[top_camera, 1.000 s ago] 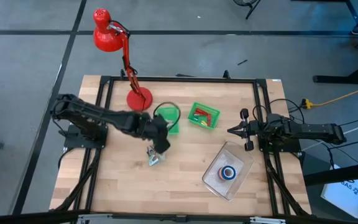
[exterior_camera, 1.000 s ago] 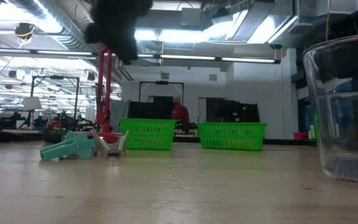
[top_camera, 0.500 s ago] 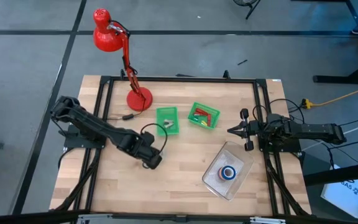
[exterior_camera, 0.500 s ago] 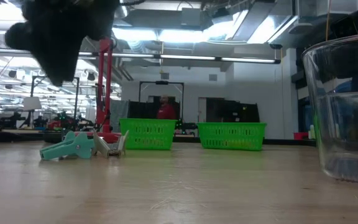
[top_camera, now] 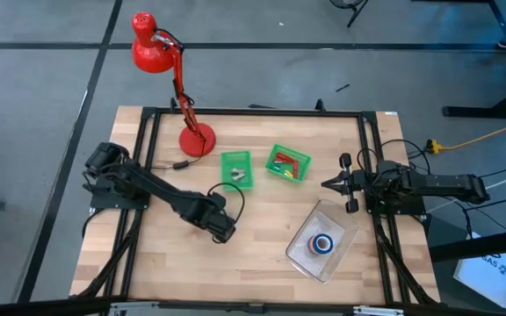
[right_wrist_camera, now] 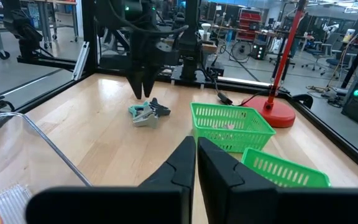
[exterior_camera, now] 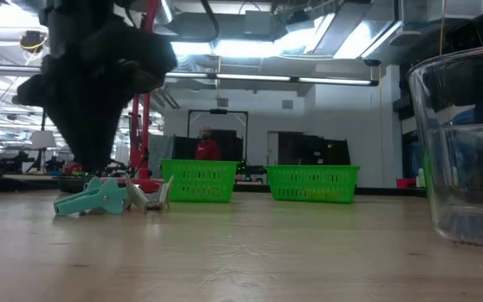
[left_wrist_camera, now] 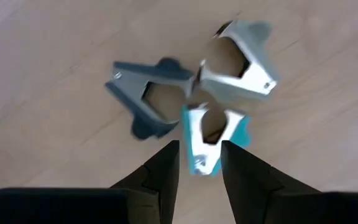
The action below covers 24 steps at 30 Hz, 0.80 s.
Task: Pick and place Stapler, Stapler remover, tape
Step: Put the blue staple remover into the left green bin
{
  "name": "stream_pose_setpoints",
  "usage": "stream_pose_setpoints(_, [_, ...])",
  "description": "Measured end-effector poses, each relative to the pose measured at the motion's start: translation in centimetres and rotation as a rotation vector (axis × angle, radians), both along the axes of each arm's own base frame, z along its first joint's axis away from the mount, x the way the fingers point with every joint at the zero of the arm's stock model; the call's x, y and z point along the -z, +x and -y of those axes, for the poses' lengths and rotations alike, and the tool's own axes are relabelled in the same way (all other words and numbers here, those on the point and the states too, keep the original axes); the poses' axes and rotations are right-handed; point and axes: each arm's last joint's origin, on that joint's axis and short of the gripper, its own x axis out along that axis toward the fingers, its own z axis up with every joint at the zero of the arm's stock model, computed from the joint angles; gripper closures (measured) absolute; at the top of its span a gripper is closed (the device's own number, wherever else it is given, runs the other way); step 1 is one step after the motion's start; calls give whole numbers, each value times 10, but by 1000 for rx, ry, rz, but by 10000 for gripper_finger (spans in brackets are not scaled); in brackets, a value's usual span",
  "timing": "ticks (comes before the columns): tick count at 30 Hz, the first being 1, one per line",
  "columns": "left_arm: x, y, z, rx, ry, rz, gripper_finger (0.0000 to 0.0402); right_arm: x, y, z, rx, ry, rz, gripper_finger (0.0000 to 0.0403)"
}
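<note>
Now that the left gripper (left_wrist_camera: 199, 163) has been lowered from mid-air over the staple removers (left_wrist_camera: 194, 102), a pick is judged imminent. Its fingers are parted, straddling the teal one (left_wrist_camera: 211, 138) (nothing grasped yet). The right gripper (top_camera: 326, 184) is kept clenched at the right edge.

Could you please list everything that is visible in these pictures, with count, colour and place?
Staple removers: three, one dark blue, one silver, one teal, clustered on the table under the left gripper.
Baskets: two, green, mid-table toward the far edge.
Clear tub: one, near right part of the table, with tape rolls inside, blue on top.
Lamp: one, red, base at the far edge of the table.
Table: one, light wood.
Person: one, red top, far back in the room.
Left gripper: open, over the teal remover.
Right gripper: shut, waiting at the right edge.
</note>
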Motion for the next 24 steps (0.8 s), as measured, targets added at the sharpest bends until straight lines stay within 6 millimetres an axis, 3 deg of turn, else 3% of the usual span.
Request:
stream_pose_setpoints(11, [0,3,-7,-26,-3,2,324,0,0,0,-1,0,0,382])
stream_pose_setpoints(24, [23,8,-7,4,-36,-33,345,0,0,0,-1,0,0,382])
